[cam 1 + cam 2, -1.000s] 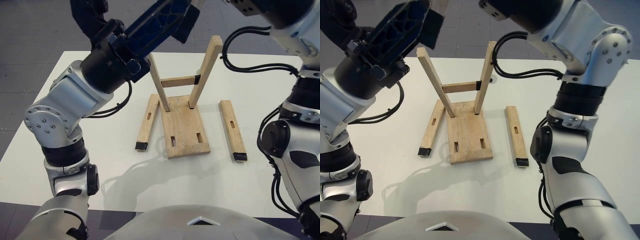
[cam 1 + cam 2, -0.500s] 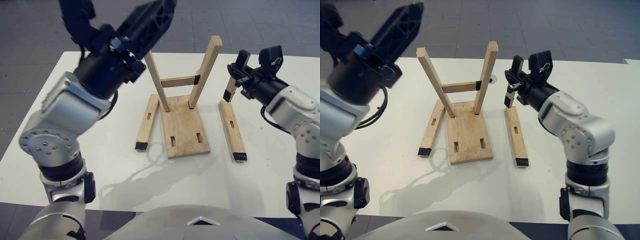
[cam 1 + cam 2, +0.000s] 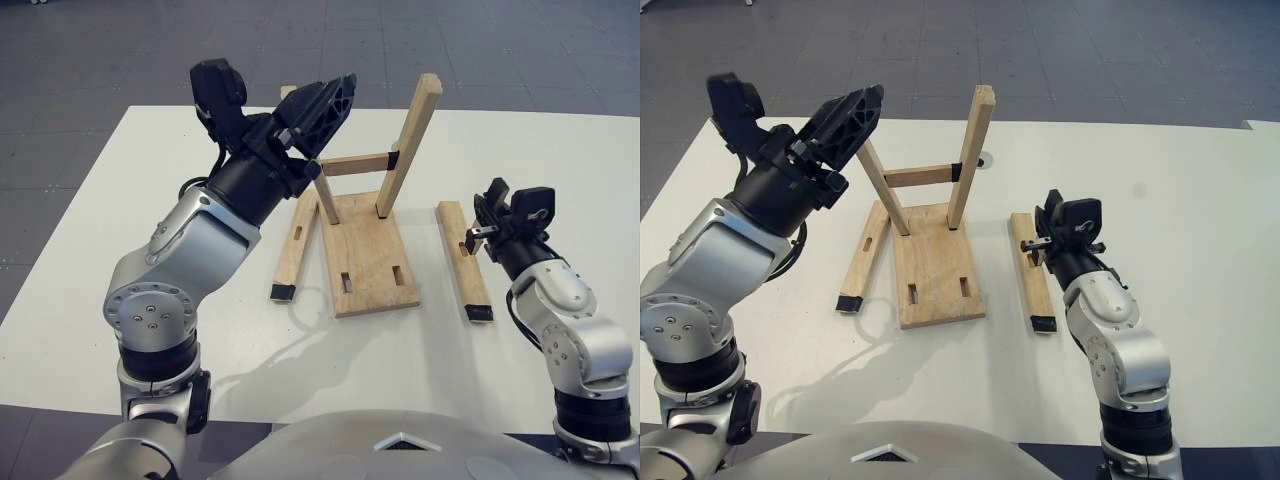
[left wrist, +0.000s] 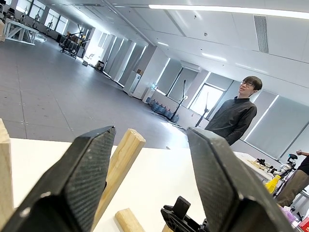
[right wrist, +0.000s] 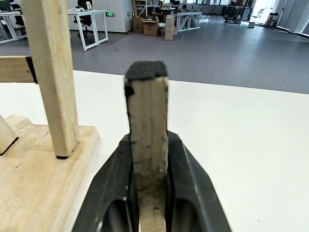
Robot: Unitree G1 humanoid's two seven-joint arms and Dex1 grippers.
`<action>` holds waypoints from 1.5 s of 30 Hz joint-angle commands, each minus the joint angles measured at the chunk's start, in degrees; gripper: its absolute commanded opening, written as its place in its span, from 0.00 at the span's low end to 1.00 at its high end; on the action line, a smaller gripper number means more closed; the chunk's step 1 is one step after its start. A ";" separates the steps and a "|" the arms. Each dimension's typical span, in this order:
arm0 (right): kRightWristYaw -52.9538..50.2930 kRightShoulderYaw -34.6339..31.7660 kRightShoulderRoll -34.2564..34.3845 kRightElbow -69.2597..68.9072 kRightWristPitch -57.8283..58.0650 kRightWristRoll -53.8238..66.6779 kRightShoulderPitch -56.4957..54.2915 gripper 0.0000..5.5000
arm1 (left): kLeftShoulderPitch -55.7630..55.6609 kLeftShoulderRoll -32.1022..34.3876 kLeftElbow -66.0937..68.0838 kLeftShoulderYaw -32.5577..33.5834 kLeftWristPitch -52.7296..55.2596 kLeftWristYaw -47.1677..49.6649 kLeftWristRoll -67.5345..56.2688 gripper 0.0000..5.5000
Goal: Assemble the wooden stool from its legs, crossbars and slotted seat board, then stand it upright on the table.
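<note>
From the head, a stereo pair: looks forward and down over the desk [image 3: 60,260] from its 6 o'clock edge, at middle range, seat board [image 3: 368,255] central; shares the whole scene between both eyes, slightly offset. From the left wrist: sits close behind the spread left jaws, faces about 2 o'clock, nearly level, past an upright leg [image 4: 119,164]. From the right wrist: lies low, faces about 11 o'clock, very near the crossbar [image 5: 147,145] clamped in the right jaws; shares leg and board with the head pair.
</note>
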 commanded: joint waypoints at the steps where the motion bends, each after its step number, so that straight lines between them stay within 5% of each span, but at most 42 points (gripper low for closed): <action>1: 2.24 0.19 1.68 3.60 -2.99 -1.71 0.38 0.07 | -0.13 -0.35 0.50 -0.56 0.33 0.24 1.04 0.50; 22: -0.04 -2.63 6.38 10.35 -7.67 -11.69 -0.71 0.07 | -1.24 -0.27 0.95 -0.51 1.08 0.69 0.81 0.50; 45: 4.01 -4.44 10.14 7.66 -5.80 -9.33 -0.87 0.07 | -1.29 -1.16 1.93 -0.91 1.55 -1.77 3.23 0.50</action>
